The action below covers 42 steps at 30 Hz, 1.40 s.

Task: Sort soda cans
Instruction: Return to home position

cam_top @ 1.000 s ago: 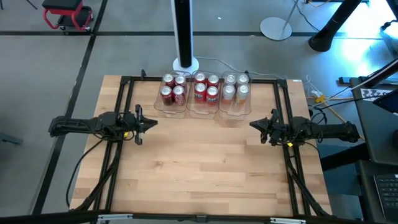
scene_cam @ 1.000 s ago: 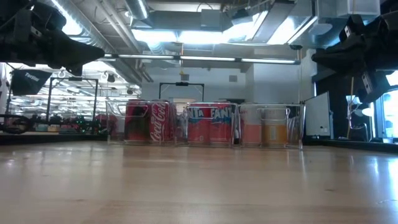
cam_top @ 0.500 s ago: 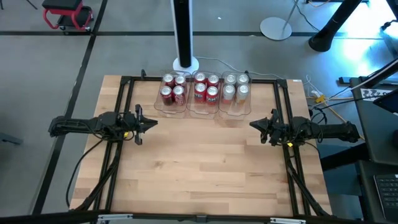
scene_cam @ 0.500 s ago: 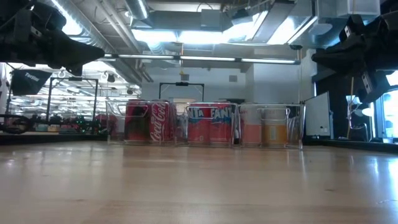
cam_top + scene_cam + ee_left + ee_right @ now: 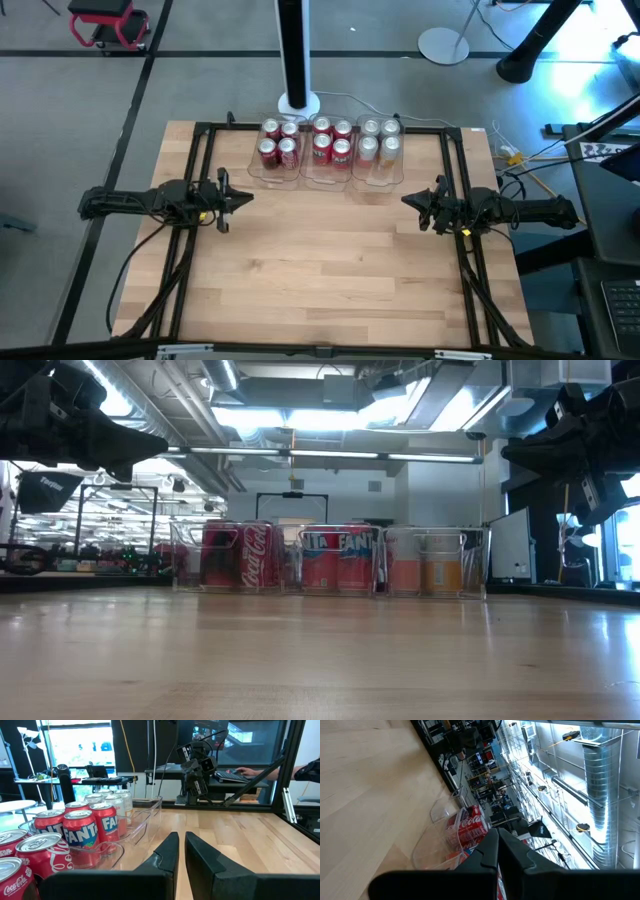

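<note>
You have twelve soda cans (image 5: pixel 321 145), four per clear bin (image 5: pixel 330 179); sorting looks done. Left hand (image 5: pixel 246 197), right hand (image 5: pixel 406 200): closed, empty.

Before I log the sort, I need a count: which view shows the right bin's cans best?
High view: looking down at a slant, it shows all four pale cans in the right bin. Low view shows only the front two; left wrist view, some behind red cans; right wrist view, none.
</note>
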Each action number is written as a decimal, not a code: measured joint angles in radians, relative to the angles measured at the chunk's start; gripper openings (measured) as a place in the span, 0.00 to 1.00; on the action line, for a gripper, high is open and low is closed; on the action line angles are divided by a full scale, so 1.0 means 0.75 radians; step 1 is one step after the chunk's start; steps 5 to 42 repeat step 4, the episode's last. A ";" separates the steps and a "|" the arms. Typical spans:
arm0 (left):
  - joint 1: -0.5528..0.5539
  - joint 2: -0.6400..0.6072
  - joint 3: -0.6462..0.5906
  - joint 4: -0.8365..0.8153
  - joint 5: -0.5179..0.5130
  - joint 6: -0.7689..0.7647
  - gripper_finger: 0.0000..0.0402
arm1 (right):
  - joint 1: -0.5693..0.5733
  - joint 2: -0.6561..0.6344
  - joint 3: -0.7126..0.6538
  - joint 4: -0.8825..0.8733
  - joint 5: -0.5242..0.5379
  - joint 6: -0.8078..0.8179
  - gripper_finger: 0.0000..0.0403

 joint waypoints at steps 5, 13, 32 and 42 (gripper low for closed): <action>0.000 0.000 0.000 0.000 0.000 0.000 0.05 | 0.000 0.000 0.000 0.000 0.000 0.000 0.02; 0.000 0.000 0.000 0.000 0.000 0.000 0.05 | 0.000 0.000 0.000 0.000 0.000 0.000 0.02; 0.000 0.000 0.000 0.000 0.000 0.000 0.05 | 0.000 0.000 0.000 0.000 0.000 0.000 0.02; 0.000 0.000 0.000 0.000 0.000 0.000 0.05 | 0.000 0.000 0.000 0.000 0.000 0.000 0.02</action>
